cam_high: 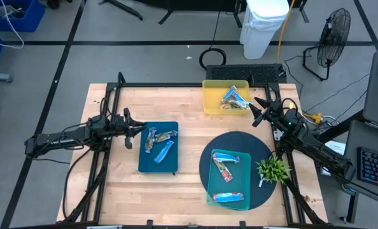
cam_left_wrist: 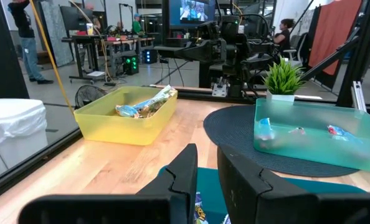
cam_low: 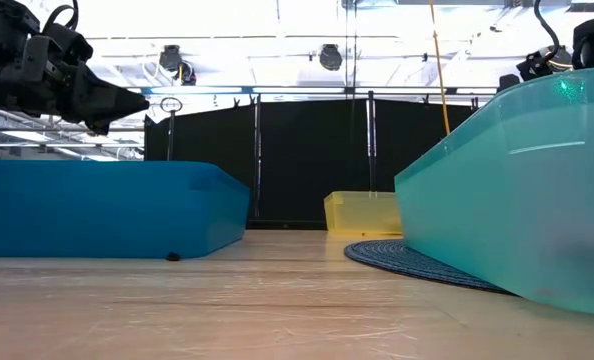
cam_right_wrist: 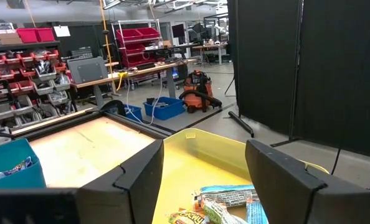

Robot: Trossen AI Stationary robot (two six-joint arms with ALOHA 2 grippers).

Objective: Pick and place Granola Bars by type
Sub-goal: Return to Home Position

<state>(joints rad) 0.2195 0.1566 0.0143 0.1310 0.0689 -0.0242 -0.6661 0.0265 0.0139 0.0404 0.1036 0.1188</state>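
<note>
No bar lies loose on the table (cam_high: 189,108), but the bins still hold mixed types; what remains is to sort the bars by type. To do this well, each arm should first rise and only then move across to a bin. This way no finger catches a bin wall or drags a bin across the wood.

The Granola Bars (cam_high: 235,98) are all inside bins. Seen from the table centre, some are in the blue bin (cam_high: 144,162) at 9 o'clock and some in the yellow bin (cam_high: 209,102) at 1 o'clock. The others are in the teal bin (cam_high: 240,181) on the round mat (cam_high: 265,149) at 4 o'clock. The right arm should also keep clear of the small plant (cam_high: 273,170) beside the mat.

The left arm reaches in high and almost level from 9 o'clock. The left gripper (cam_high: 137,129) sits above the blue bin's 9 o'clock edge, fingers nearly together with a thin gap, holding nothing. The right arm comes in slanting from 4 o'clock. The right gripper (cam_high: 256,113) hangs just beside the yellow bin at its 3 o'clock side, fingers wide apart and empty.
</note>
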